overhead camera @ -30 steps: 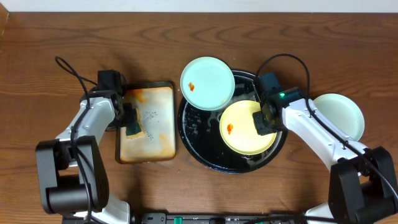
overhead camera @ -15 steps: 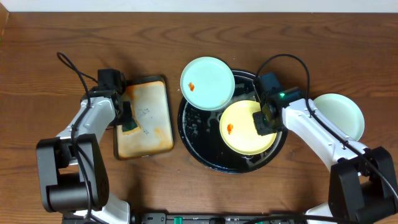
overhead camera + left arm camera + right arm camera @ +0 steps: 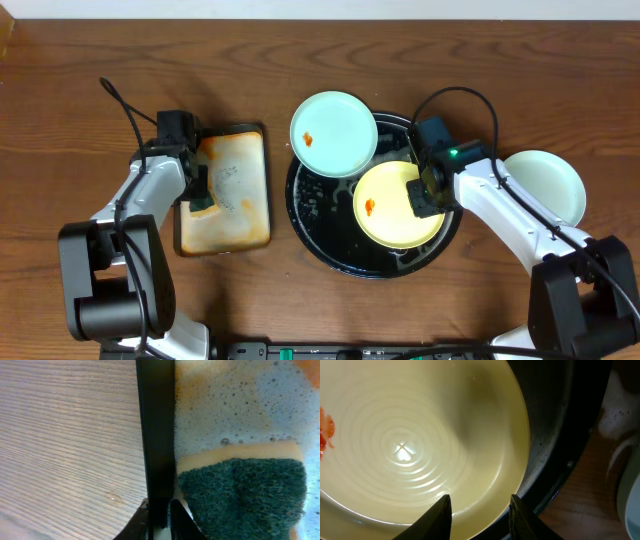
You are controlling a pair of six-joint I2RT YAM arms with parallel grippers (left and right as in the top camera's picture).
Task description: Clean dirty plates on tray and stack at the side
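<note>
The pale yellow dirty plate lies in the right half of the round black tray, with an orange smear on its left side. My right gripper hangs open over the plate's right edge. In the right wrist view the yellow plate's rim runs between the spread fingers of that gripper. A mint-blue plate with a smear rests on the tray's upper left rim. Another mint-blue plate sits on the table to the right. My left gripper is far from the tray.
A rectangular orange-stained metal pan lies left of the tray. My left gripper is shut on the pan's dark left rim. A green-topped sponge sits in foam inside it. Bare wood surrounds everything.
The rectangular pan has slid and turned leftward with my left gripper on its rim, widening the gap to the tray. The right arm and the plates have not moved.
</note>
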